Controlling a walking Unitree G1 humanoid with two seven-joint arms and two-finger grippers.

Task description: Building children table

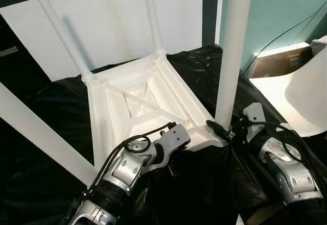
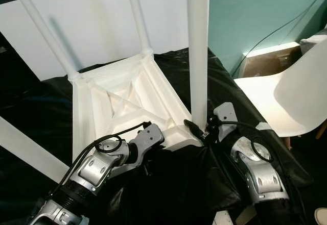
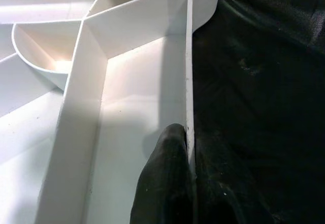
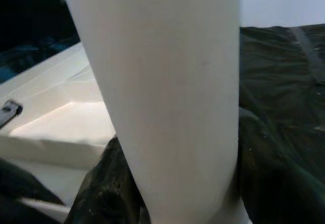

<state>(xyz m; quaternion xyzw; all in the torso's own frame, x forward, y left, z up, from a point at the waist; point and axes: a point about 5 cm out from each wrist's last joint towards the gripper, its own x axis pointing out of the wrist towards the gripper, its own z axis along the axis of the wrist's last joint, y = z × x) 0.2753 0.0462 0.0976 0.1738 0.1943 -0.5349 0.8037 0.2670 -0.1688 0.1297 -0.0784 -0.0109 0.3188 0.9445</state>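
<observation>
So the biggest thing here is the black plastic sheeting [image 1: 214,184] covering the work surface, and lying upside down on it is the white moulded plastic tabletop with X-shaped ribs on its underside [image 1: 138,107]. Two round white plastic legs at the far corners [image 1: 61,31] are already standing up in their sockets, and a third one crosses the near left of the head view. A white plastic chair [image 2: 301,102] sits off to the right by the teal wall.

The step in hand looks like seating the near-right white leg [image 1: 231,56] into its corner socket. The right gripper [image 1: 225,131] is clamped around the base of that leg, right where it meets the tabletop. The left gripper [image 1: 176,138] steadies the near rim; in the left wrist view one black finger [image 3: 165,183] presses against the inside of that rim, with the rim pinched as far as I can judge.

Next move probably calls for pushing or twisting the leg fully home while the left side stops the top from sliding.
</observation>
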